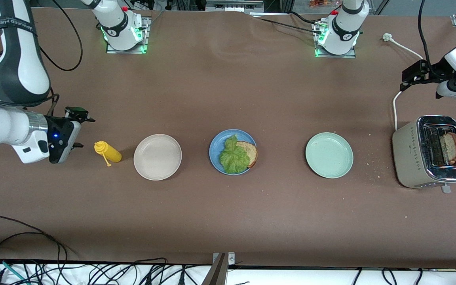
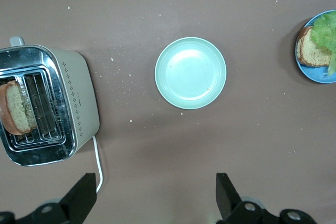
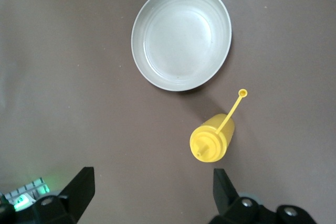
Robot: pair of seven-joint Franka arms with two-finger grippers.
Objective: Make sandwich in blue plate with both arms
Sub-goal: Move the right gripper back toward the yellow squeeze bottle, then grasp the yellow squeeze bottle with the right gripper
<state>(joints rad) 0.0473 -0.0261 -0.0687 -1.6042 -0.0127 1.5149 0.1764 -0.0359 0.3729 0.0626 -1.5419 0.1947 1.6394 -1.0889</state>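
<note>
The blue plate (image 1: 214,147) sits mid-table, also seen at the edge of the left wrist view (image 2: 315,74). On it lies one brown bread slice (image 1: 250,152) with a crinkled lettuce leaf (image 1: 234,157) covering most of it. A second bread slice (image 1: 452,147) stands in a slot of the toaster (image 1: 409,158) at the left arm's end. My left gripper (image 2: 156,182) hangs open and empty over the toaster's white cord (image 2: 97,163). My right gripper (image 3: 152,174) hangs open and empty over bare table beside the yellow bottle (image 3: 212,140).
A beige plate (image 1: 157,157) lies between the yellow squeeze bottle (image 1: 108,152) and the blue plate. A pale green plate (image 1: 329,155) lies between the blue plate and the toaster. Crumbs dot the table near the toaster. Cables hang along the table's front edge.
</note>
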